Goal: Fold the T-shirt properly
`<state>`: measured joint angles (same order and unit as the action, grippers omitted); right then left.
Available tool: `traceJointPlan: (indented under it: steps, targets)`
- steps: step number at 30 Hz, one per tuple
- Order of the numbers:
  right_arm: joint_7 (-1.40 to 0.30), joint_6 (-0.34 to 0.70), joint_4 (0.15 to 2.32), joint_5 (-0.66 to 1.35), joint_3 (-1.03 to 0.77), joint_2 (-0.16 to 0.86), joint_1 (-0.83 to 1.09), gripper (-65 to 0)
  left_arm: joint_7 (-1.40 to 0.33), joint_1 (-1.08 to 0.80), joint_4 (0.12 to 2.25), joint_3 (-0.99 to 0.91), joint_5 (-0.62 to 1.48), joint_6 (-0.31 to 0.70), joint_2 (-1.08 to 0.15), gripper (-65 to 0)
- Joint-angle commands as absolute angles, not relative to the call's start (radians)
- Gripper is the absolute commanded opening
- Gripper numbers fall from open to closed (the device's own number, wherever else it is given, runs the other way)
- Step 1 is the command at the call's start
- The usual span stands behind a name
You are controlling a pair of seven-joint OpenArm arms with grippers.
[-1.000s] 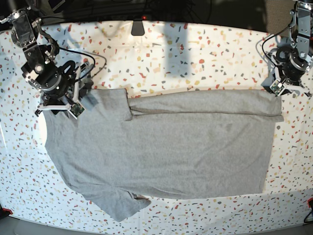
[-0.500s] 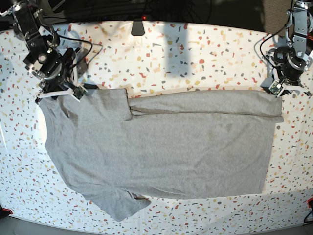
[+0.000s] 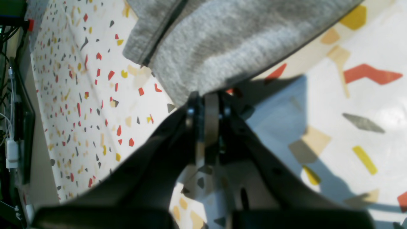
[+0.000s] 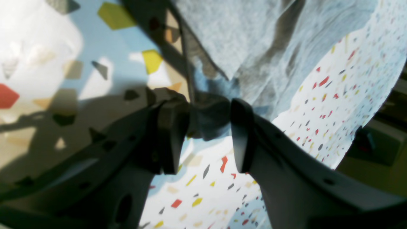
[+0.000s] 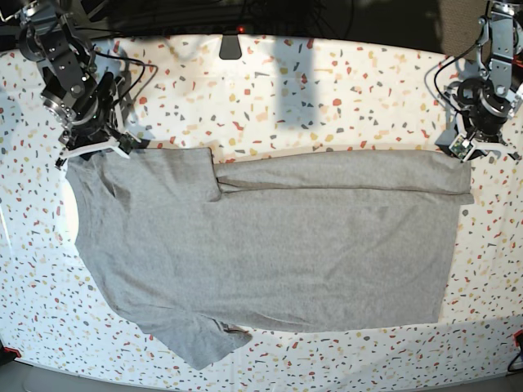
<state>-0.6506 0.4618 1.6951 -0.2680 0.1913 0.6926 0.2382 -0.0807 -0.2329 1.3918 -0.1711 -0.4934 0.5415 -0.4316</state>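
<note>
The grey T-shirt lies flat with its plain side up, its far long edge folded in as a strip and one sleeve pointing to the near left. My right gripper is at its far left corner. In the right wrist view the fingers stand apart with a dark bunch of T-shirt filling the gap. My left gripper is at the far right corner. Its jaws are pressed together on the edge of the T-shirt, which rises off the table there.
The white speckled table runs all round the cloth. A small dark mount sits at the back edge. Black cables trail behind the arm on the left. Dark floor shows beyond the table's back rim.
My right gripper has moved toward the back left, but the shirt's shoulder corner has stayed where it lay. The left arm has stayed still.
</note>
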Motion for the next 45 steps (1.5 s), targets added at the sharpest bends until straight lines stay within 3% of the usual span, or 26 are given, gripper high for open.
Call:
traceJointPlan:
  steps: [1, 13, 18, 24, 29, 35, 45]
  targets:
    - [-0.640, 0.453, 1.700, -0.286, 0.183, 0.709, 0.229, -38.9, -0.089, -0.233, 1.398, -0.175, -0.497, 0.550, -0.440, -65.0]
    - [-0.587, 0.480, 1.614, -0.292, 0.183, 0.707, 0.178, -40.1, -0.089, -0.233, 1.398, -0.175, -0.497, 0.550, -0.441, -65.0]
    - [-0.595, 0.489, 1.614, -0.292, 0.183, 0.707, 0.178, -65.0, -0.089, -0.233, 1.398, -0.175, -0.497, 0.550, -0.441, -65.0]
    - [-0.596, 0.405, 1.644, -0.277, 0.183, 0.722, 0.192, -65.0, -0.089, -0.250, 1.420, -0.208, -0.459, 0.549, -0.443, -65.0]
    - [-0.609, 0.356, 1.732, -0.171, 0.180, 0.816, 0.279, -65.0, -0.089, -0.349, 1.540, -0.326, -0.313, 0.550, -0.475, -65.0]
    - [-0.644, 0.351, 1.817, -0.126, 0.105, 0.847, 0.389, -65.0, -0.088, -0.514, 1.678, -0.416, -0.172, 0.550, -0.520, -65.0]
    - [-0.644, 0.351, 1.968, -0.118, -0.046, 0.845, 0.664, -65.0, -0.088, -0.685, 1.770, -0.447, -0.152, 0.550, -0.521, -65.0]
